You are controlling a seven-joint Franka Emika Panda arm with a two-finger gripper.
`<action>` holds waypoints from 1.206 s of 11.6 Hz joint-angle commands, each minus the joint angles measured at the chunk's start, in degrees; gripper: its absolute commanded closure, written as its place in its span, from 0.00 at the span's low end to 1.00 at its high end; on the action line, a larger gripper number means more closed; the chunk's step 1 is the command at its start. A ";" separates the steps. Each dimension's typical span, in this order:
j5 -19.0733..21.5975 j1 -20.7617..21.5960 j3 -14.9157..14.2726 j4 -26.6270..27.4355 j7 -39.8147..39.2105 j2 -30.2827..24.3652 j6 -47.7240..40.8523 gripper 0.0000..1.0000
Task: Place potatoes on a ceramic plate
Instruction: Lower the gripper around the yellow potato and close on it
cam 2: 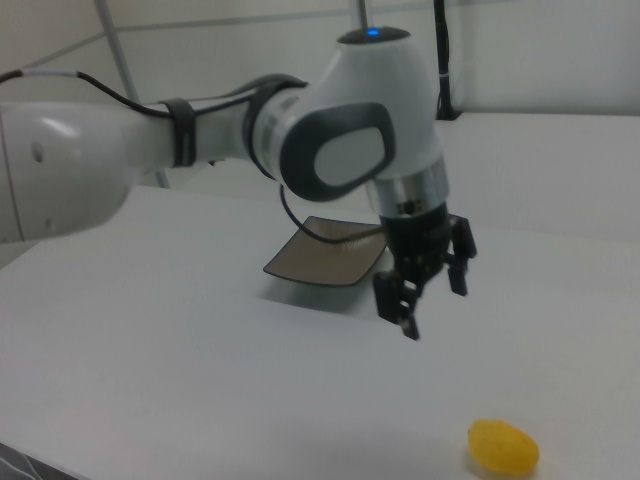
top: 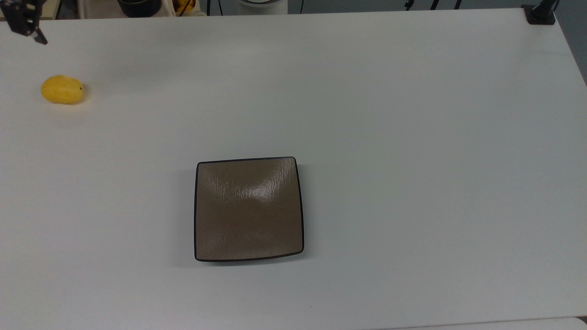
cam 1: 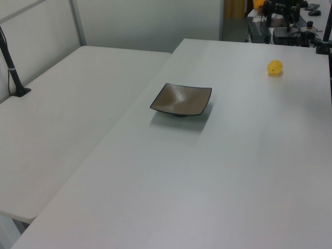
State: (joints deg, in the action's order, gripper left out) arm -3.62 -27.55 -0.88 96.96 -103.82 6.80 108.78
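Observation:
The potato (top: 62,89) is a small bright-yellow oval with a tiny dark spot, lying on the white table at the top view's far left. The potato (cam 2: 503,447) also sits low in the right view, and the potato (cam 1: 275,67) shows at the left view's upper right. The ceramic plate (top: 248,208) is square, glossy brown with a thin black rim, and holds nothing; the plate (cam 1: 181,99) sits mid-table. My gripper (cam 2: 436,310) hangs open above the table with nothing between its fingers, above and to the left of the potato in the right view. The gripper (top: 28,25) is near the top view's upper-left corner. It partly hides the plate (cam 2: 320,262) in the right view.
A black clamp post (top: 541,13) stands at the table's corner in the top view's upper right. A second white table (cam 1: 62,114) adjoins on the left view's left, with a black post (cam 1: 13,72) on it. Clutter (top: 183,5) lies beyond the top view's top table edge.

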 commanded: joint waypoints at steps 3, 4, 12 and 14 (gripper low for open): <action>-1.21 -3.29 -1.41 0.51 -20.60 6.45 9.68 0.00; -1.12 -4.00 -1.41 0.51 -23.85 7.86 10.39 0.00; -1.12 -6.02 -1.76 4.82 -26.26 12.88 17.86 0.00; -1.03 -6.11 -1.93 5.34 -26.26 14.02 18.74 0.00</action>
State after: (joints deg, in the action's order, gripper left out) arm -3.98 -33.73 -2.25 100.84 -128.96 20.26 125.33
